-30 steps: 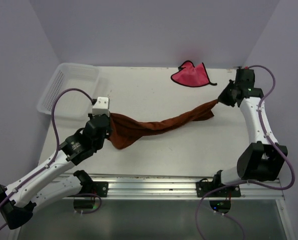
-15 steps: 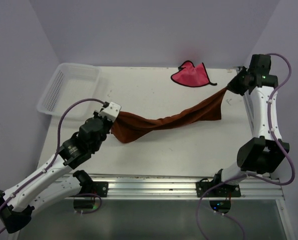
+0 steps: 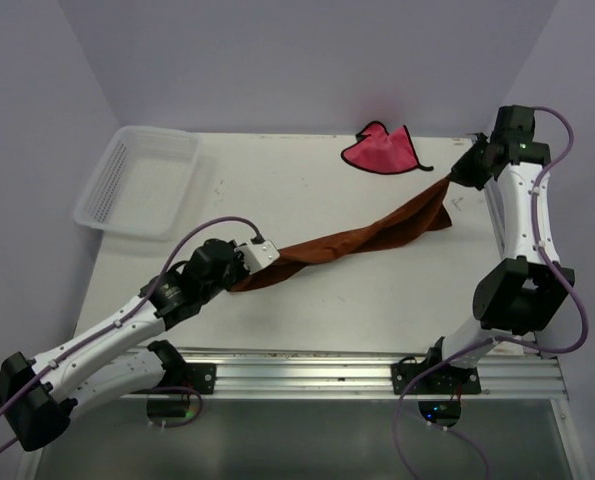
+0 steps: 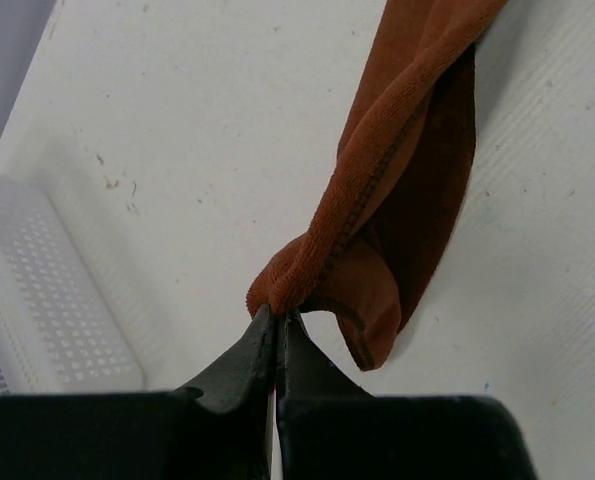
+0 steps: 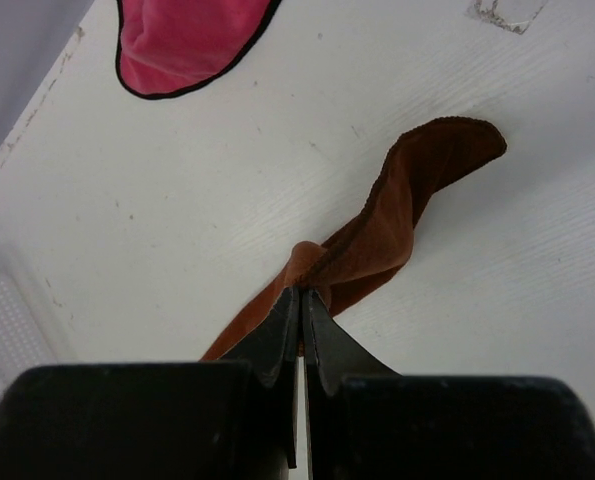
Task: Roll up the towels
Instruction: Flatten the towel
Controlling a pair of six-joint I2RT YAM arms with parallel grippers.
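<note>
Left wrist: brown towel [image 4: 392, 160] in pincer [image 4: 277, 320].

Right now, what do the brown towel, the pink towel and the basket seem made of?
Brown towel: fuzzy matte cloth, probably microfibre or terry; soft nap and stitched hem show. Pink towel: soft, plush fabric with dark edging. Basket: white, seemingly rigid plastic; regular small holes in its wall.

The brown towel [image 4: 402, 170] is showing fuzzy matt cloth, the pink towel [image 5: 187, 40] is looking velvety, the basket [image 3: 107, 185] is showing white perforated plastic, and the table [image 3: 327, 190] is looking matt, faintly grained and scuffed.
</note>
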